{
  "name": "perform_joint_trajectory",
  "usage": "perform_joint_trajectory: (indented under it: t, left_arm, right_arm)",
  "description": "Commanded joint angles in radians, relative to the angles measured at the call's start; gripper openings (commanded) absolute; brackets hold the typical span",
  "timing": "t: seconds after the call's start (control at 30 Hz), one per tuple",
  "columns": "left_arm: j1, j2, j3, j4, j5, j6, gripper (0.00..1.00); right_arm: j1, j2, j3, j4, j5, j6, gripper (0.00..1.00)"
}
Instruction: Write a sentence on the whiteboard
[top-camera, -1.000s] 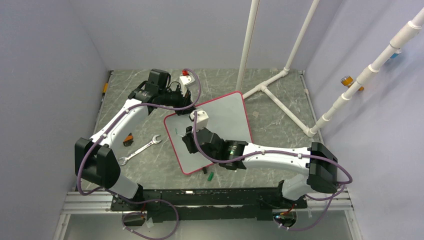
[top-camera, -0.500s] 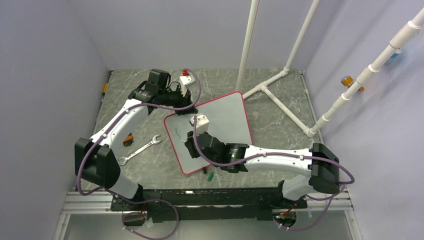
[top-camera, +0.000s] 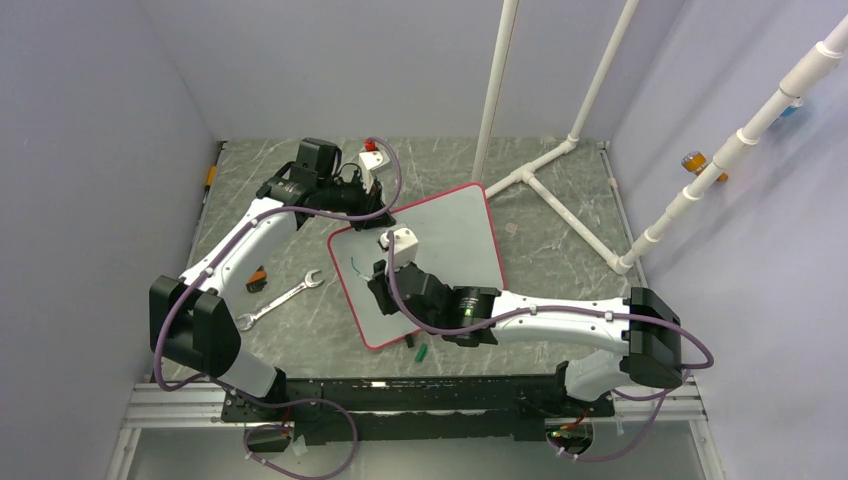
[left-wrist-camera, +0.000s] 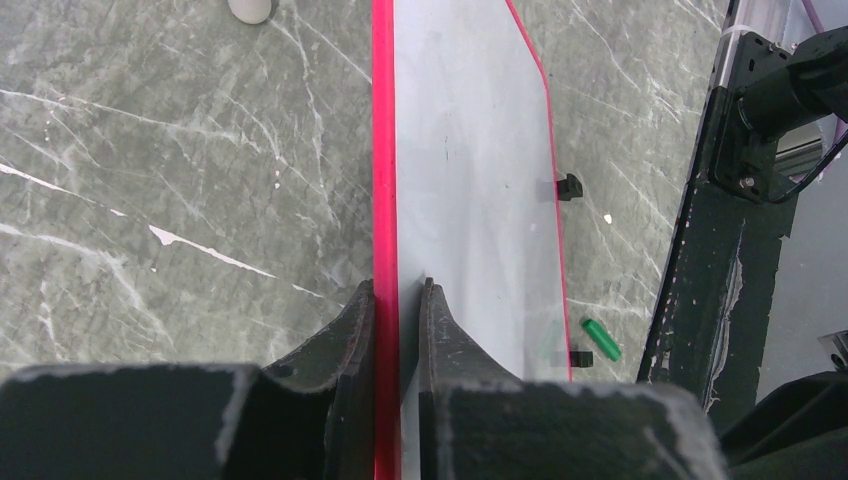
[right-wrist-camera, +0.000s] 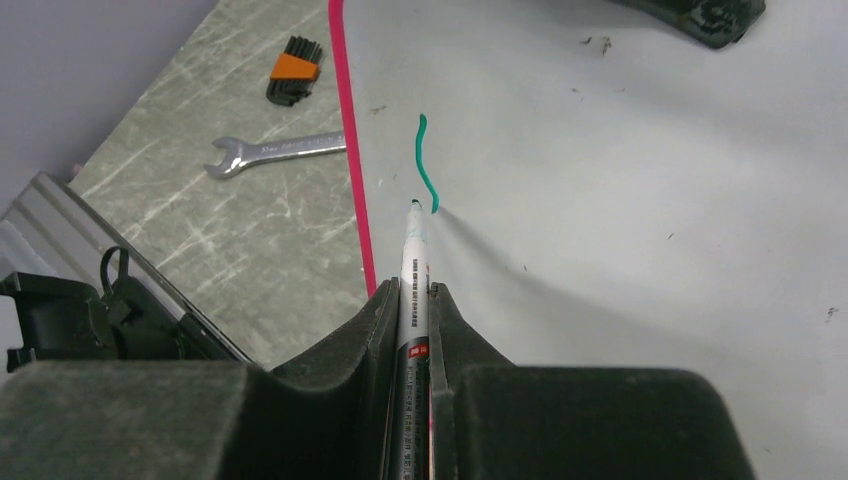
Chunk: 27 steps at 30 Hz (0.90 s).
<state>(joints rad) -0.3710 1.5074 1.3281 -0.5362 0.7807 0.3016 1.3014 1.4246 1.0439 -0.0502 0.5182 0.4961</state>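
Observation:
The whiteboard, white with a red-pink frame, lies tilted on the table. My left gripper is shut on its far edge; in the left wrist view the fingers pinch the red frame. My right gripper is shut on a white marker over the board's left part. The marker tip stands just left of the lower end of one short curved green stroke, also seen from above. No words of the sentence show. I cannot tell whether the tip touches the board.
A green cap lies at the board's near edge, by a black clip foot. A wrench and a black-and-orange tool lie left of the board. White pipes stand at the back right.
A short green stroke has appeared near the board's left edge. My right gripper, with the marker, has shifted slightly toward the board's near edge. The left gripper and the board have not moved.

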Motion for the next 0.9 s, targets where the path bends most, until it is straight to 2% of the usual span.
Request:
perform_joint_trajectory:
  t: [0.0, 0.5, 0.87]
  left_arm:
    - [-0.011, -0.019, -0.014, 0.009, -0.108, 0.102, 0.00]
    - [-0.023, -0.014, -0.016, 0.006, -0.125, 0.106, 0.00]
    - [-0.025, -0.009, -0.009, 0.000, -0.126, 0.107, 0.00]
  right_arm:
    - [-0.011, 0.006, 0.059, 0.045, 0.033, -0.022, 0.00]
    - [-0.040, 0.051, 0.073, 0.088, 0.037, -0.005, 0.00]
    - [-0.066, -0.033, -0.004, 0.033, 0.109, 0.062, 0.00]
